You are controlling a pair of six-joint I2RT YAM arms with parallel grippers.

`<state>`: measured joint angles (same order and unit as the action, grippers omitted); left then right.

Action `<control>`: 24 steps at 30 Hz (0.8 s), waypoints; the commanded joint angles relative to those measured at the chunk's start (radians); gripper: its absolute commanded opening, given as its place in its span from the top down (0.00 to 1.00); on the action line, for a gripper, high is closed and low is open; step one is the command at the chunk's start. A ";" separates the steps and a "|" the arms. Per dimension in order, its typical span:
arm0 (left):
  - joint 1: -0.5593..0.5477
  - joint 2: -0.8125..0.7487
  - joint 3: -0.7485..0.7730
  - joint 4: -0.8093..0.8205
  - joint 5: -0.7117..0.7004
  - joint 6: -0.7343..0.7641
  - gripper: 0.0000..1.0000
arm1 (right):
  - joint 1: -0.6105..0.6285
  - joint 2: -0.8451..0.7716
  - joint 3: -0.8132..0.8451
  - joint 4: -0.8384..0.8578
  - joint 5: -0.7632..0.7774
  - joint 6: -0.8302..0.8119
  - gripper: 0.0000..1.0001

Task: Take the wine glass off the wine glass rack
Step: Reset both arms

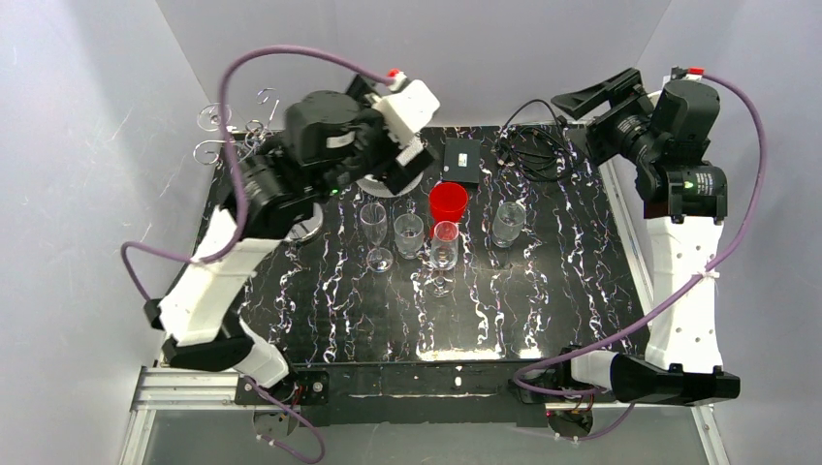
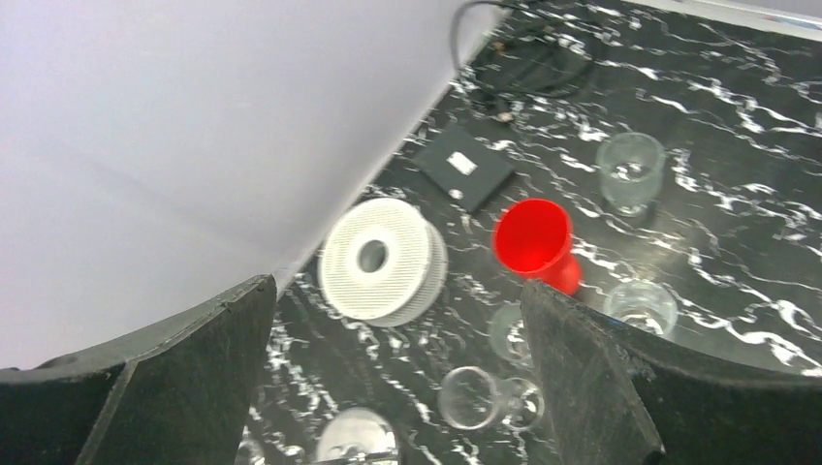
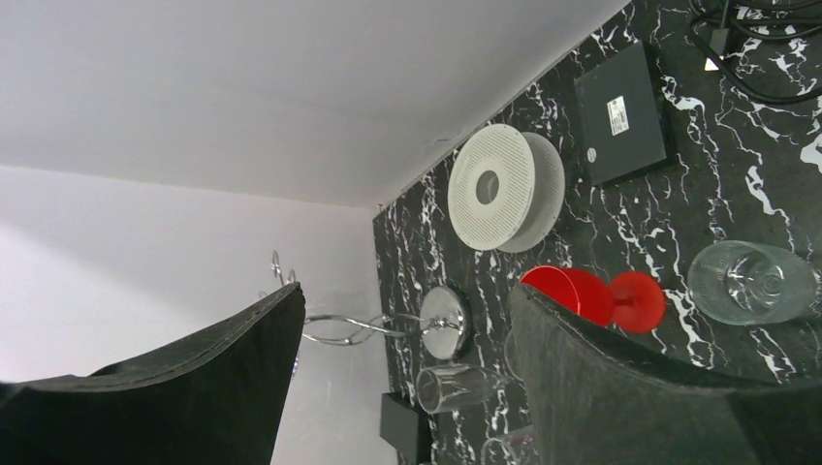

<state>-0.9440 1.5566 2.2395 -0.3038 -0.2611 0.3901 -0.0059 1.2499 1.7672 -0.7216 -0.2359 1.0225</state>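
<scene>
The wine glass rack is a silver wire tree at the table's back left, and its curled arms show no glass. My left arm covers part of its chrome base. A clear stemmed wine glass stands upright on the black marbled table. In the left wrist view the wine glass shows below, between the wide-apart fingers. My left gripper hovers open and empty above the white spool. My right gripper is raised at the back right. It is open, with nothing between its fingers.
A red goblet and three more clear glasses stand mid-table. At the back, a black box lies beside coiled cables. Grey walls close in the table on three sides.
</scene>
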 commanded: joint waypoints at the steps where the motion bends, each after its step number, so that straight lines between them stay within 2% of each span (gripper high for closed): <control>1: 0.031 -0.112 -0.027 0.058 -0.128 0.118 0.02 | 0.006 -0.059 -0.105 0.129 -0.080 -0.088 0.15; 2: 0.039 -0.133 -0.045 0.061 -0.145 0.137 0.02 | 0.006 -0.070 -0.124 0.174 -0.096 -0.085 0.15; 6: 0.095 -0.219 -0.128 0.068 -0.205 0.163 0.02 | 0.005 -0.052 -0.070 0.175 -0.124 -0.157 0.13; 11: 0.214 -0.290 -0.225 0.034 -0.271 0.099 0.02 | 0.006 -0.076 -0.082 0.228 -0.116 -0.199 0.10; 15: 0.277 -0.305 -0.224 -0.003 -0.301 0.078 0.02 | 0.006 -0.080 -0.090 0.195 -0.101 -0.171 0.09; 19: 0.330 -0.290 -0.198 -0.019 -0.275 0.064 0.02 | 0.006 -0.111 -0.141 0.218 -0.090 -0.161 0.09; 24: 0.348 -0.258 -0.174 -0.030 -0.246 0.017 0.02 | 0.006 -0.133 -0.179 0.244 -0.089 -0.155 0.09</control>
<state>-0.6086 1.2869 2.0277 -0.3466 -0.5018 0.4519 -0.0044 1.1416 1.5993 -0.5484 -0.3321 0.8680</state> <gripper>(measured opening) 0.980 0.905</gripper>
